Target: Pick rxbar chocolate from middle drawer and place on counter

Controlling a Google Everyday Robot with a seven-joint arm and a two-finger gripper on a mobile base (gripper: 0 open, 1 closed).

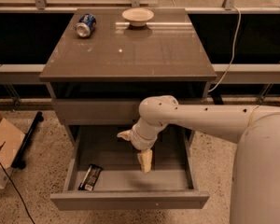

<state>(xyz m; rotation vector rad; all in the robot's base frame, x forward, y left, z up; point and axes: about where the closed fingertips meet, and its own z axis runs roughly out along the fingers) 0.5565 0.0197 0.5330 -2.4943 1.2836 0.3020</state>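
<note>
The rxbar chocolate [90,177], a flat black wrapper with a white patch at its near end, lies in the front left corner of the open middle drawer [130,200]. My gripper [145,161] hangs from the white arm inside the drawer, near its middle, to the right of the bar and apart from it. It holds nothing that I can see. The counter [130,50] is the glossy grey-brown top above the drawers.
A blue soda can [85,25] lies on its side at the counter's back left. A pale bowl [137,16] stands at the back middle. A closed grey drawer front [95,110] sits above the open drawer. A cardboard box [2,143] stands on the floor at left.
</note>
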